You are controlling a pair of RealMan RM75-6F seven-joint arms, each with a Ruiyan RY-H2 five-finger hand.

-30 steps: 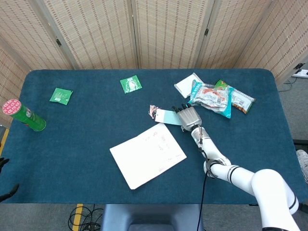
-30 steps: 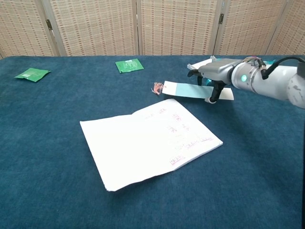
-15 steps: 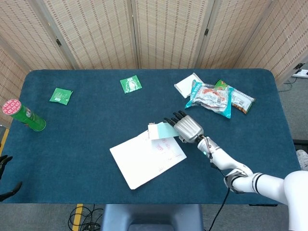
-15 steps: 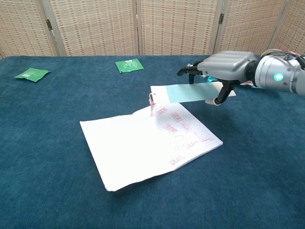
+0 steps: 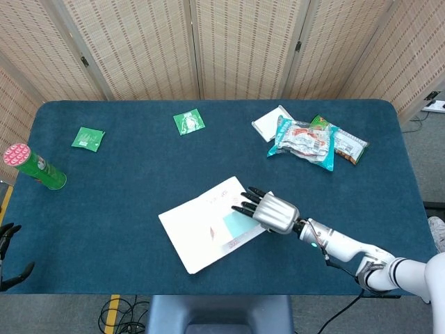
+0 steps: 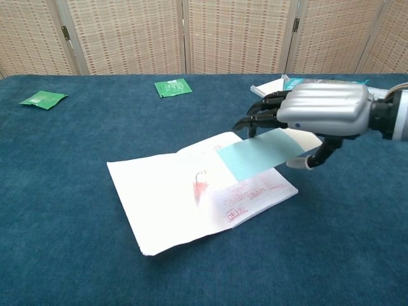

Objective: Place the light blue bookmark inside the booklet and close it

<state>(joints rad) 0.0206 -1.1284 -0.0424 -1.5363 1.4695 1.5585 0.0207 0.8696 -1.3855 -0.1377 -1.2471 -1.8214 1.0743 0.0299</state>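
The white booklet (image 5: 208, 226) (image 6: 191, 201) lies open near the table's front edge, its pages printed with small red marks. My right hand (image 5: 272, 213) (image 6: 322, 115) hovers over the booklet's right page and pinches the light blue bookmark (image 5: 236, 224) (image 6: 258, 156) by one end. The strip points left across the page, slightly raised above it. Its red tassel (image 6: 201, 185) hangs down onto the middle of the booklet. Of my left hand, only dark fingertips (image 5: 5, 234) show, spread apart over the table's front left corner and holding nothing.
A green can with a pink lid (image 5: 33, 167) stands at the far left. Two green packets (image 5: 88, 138) (image 5: 188, 122) lie toward the back. A pile of snack bags (image 5: 313, 141) and a white packet (image 5: 270, 123) sit at the back right, behind the right hand.
My right hand lifted the bookmark off the cloth and carried it toward the front and left. It now hangs over the open booklet with the tassel on the pages.
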